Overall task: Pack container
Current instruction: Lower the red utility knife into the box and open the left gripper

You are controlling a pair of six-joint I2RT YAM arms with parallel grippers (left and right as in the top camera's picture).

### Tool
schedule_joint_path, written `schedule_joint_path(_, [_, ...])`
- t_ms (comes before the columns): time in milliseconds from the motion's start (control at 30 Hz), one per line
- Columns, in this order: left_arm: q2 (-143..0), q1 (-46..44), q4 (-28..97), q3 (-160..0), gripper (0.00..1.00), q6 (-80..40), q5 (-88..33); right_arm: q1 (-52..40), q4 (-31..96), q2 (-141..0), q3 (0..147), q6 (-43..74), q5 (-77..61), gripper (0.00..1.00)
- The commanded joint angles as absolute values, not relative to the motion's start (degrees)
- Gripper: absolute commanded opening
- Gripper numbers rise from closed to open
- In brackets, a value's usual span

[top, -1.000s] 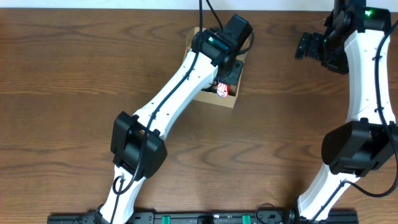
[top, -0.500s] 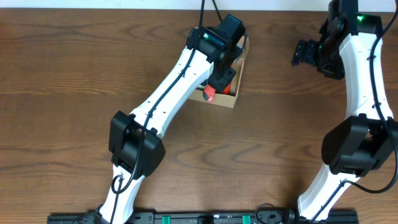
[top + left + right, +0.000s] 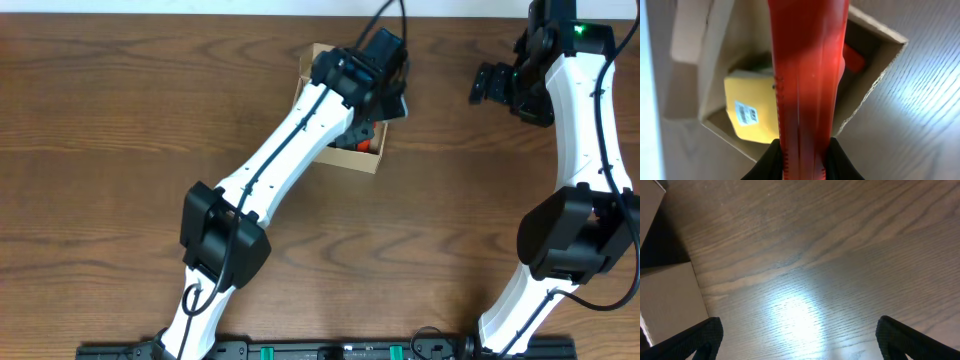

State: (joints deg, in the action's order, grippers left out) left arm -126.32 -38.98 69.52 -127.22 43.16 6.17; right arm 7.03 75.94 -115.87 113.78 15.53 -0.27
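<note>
Lowering the long red piece (image 3: 807, 75) into the container (image 3: 352, 160) looks like the step in hand. The left pincer (image 3: 802, 162) is clamped on its near end, with a black finger pressed to each side. To do this well, the arm should tip the piece until it runs along the box's longer inside line. It appears long enough to catch on a wall if it goes in crosswise. The descent should be slow, aimed at the free space beside the yellow packet (image 3: 752, 110), not on top of it. The grip should let go only once the far end rests on something firm.

The container sits near the far edge of the desk (image 3: 120, 150), under the left arm's wrist, with its top open. A flap (image 3: 690, 35) stands off to one side in the wrist view.

The red piece looks like smooth, slightly glossy moulded plastic, with straight ribs along its length and a row of small teeth near the held end. The packet is a flat, soft-cornered yellow block with a small white printed label. A smaller red object (image 3: 855, 57) is tucked into a far corner; its shape is too hidden to tell.

The box is plain matte brown cardboard with raw, thin cut edges. The desk is dark wood grain with a sheen.

The right pincer (image 3: 485, 84) hangs spread wide and empty, well apart from the box.
</note>
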Motion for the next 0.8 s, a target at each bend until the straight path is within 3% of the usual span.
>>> schedule_joint_path(0, [-126.74,-39.18,68.79,-128.86,0.06,51.79,8.34,7.05,76.07,-116.20,113.45,16.27,-0.27,0.99])
schedule_joint_path(767, [-130.98,-35.59,67.75,-128.73,0.06,59.13,5.93,7.05,76.97,-116.20,113.45,16.27,-0.27,0.99])
